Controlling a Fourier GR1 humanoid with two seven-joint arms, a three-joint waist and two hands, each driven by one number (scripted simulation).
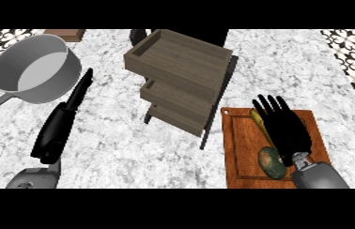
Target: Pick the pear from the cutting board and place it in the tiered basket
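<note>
- While the right hand (pixel 286 125) hangs over the cutting board (pixel 239 148), its fingers are stretched out straight and spread, pointing away from the robot, and they have hold of nothing.
- The pear (pixel 272 163), greenish brown, lies on the near part of the board, just beside the wrist end of that hand; from here I cannot tell whether the palm touches it.
- Something yellowish (pixel 257 119) shows on the board at the hand's left edge, partly hidden by the fingers; I cannot make out what it is.
- The tiered basket (pixel 181 78), a wooden stack of trays on a dark frame, stands on the worktop (pixel 118 143) just to the left of the board, and what shows of its top tray holds nothing.
- The left hand (pixel 61 122) lies well off to the left, stretched out long with fingers straight, holding nothing, near a grey saucepan (pixel 38 68).
- As I judge it, the task has hardly begun: the pear is not yet gripped, not yet lifted and not yet in the basket.
- What is left, then, is the whole of it: closing the fingers round the pear, raising it off the board, carrying it leftward over a tray and setting it down there.
</note>
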